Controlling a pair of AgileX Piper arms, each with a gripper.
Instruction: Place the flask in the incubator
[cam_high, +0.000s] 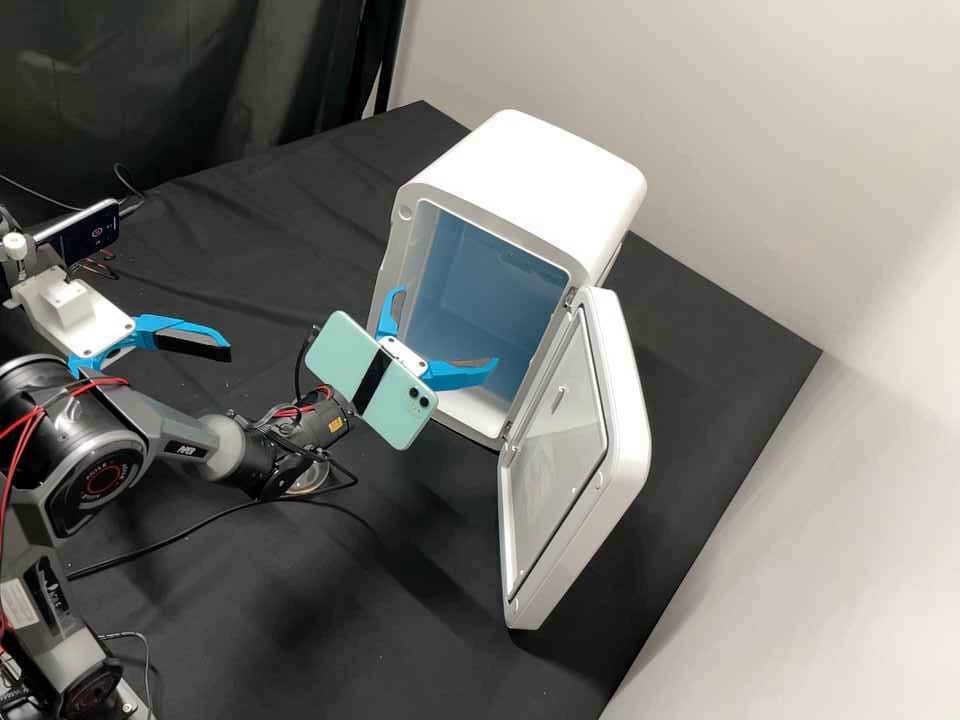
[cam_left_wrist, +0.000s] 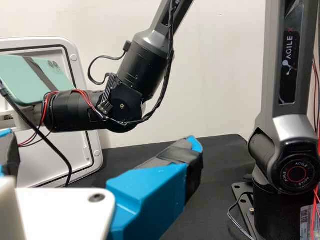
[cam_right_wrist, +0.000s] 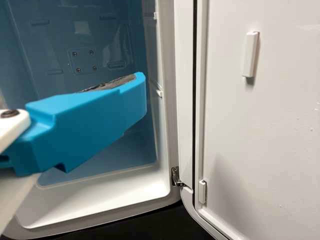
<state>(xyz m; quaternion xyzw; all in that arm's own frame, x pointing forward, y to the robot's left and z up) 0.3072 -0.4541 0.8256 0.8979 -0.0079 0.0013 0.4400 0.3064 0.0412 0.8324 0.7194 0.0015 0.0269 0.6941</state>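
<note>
White plastic is forming the incubator (cam_high: 530, 170), which is standing on the black bench (cam_high: 300, 600) at the centre of the high view. Its door (cam_high: 600, 420) is hanging wide open toward the lower right, showing a pale blue inside. The right gripper (cam_high: 447, 327) is reaching into the opening at its lower left. Its blue fingers (cam_right_wrist: 85, 120) are spreading well apart and gripping nothing that can be seen. A mint-green phone (cam_high: 370, 380) is sitting on that arm's wrist, just in front of the opening. The left gripper (cam_high: 150, 342) is hovering over the bench at the left edge, well apart from the incubator, with its fingers (cam_left_wrist: 155, 195) parted and empty. Where the flask is lying I cannot tell.
</note>
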